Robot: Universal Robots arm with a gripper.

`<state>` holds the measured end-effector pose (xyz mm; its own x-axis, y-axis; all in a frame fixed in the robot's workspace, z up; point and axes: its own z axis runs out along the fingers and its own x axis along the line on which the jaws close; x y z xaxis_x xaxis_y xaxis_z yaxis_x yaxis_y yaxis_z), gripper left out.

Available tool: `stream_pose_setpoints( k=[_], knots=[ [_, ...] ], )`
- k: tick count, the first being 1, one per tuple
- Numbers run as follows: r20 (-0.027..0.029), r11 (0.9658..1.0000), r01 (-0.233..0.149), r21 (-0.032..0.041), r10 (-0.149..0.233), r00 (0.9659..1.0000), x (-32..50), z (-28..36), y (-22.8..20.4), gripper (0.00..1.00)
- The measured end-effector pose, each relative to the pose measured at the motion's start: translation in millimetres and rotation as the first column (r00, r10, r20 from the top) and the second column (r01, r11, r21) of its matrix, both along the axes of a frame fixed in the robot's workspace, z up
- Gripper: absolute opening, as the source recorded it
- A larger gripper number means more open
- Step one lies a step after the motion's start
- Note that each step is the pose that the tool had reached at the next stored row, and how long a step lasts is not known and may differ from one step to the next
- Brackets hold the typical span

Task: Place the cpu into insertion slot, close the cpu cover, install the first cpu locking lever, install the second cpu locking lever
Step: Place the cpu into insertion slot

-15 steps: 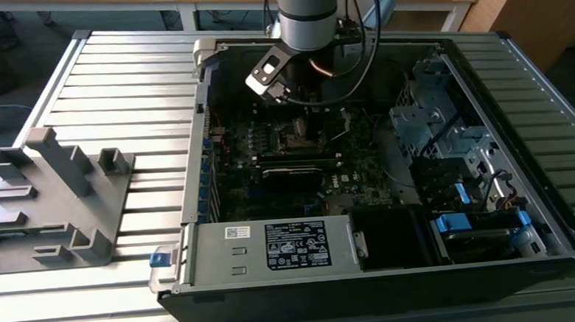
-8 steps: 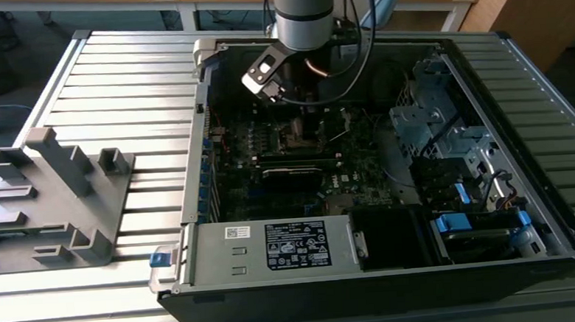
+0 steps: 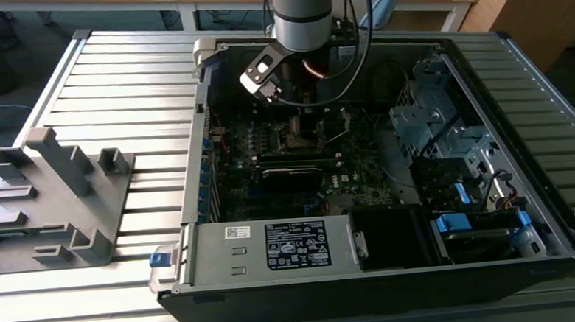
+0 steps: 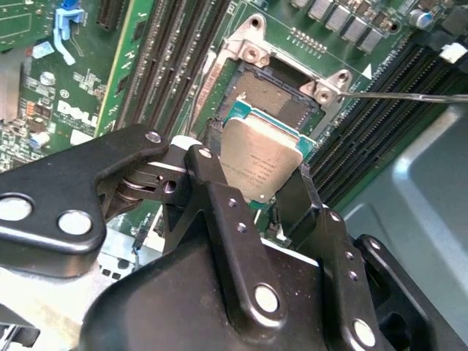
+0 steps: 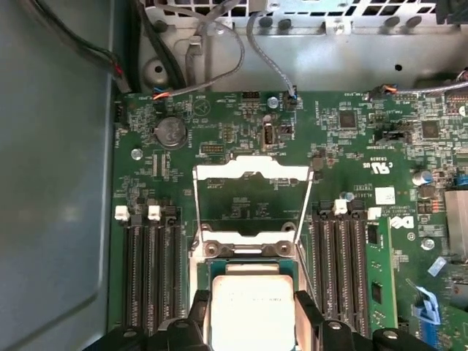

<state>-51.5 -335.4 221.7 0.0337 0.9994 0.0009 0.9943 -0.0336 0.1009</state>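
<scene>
Black hand [image 4: 254, 172] clamps the cpu [image 4: 261, 157] between its fingers, over the insertion slot [image 4: 269, 96].

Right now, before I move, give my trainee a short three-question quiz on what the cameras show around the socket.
1. True or false: the gripper grips the small square silver-topped cpu by two opposite edges.
2. Multiple choice: the thin shiny silver metal cpu cover is (A) shut over the socket, (B) swung open, (C) lying outside the case.
3. Short answer: what flanks the square dark insertion slot on both sides?
Key: 1 true; 2 B; 3 long narrow black memory slots.
</scene>
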Motion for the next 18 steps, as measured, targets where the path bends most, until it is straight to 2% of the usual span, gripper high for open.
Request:
stream_pose_setpoints(
  k=[7,14,18],
  knots=[
    [0.0001,1.0000,0.000,0.0007,0.000,1.0000,-4.4,-3.6,0.0,0.54],
    [0.0000,1.0000,-0.005,0.0011,0.005,1.0000,-4.7,-9.4,-0.1,0.54],
    [-0.0001,1.0000,-0.006,0.0009,0.006,1.0000,-4.7,-9.7,-0.1,0.54]
  ],
)
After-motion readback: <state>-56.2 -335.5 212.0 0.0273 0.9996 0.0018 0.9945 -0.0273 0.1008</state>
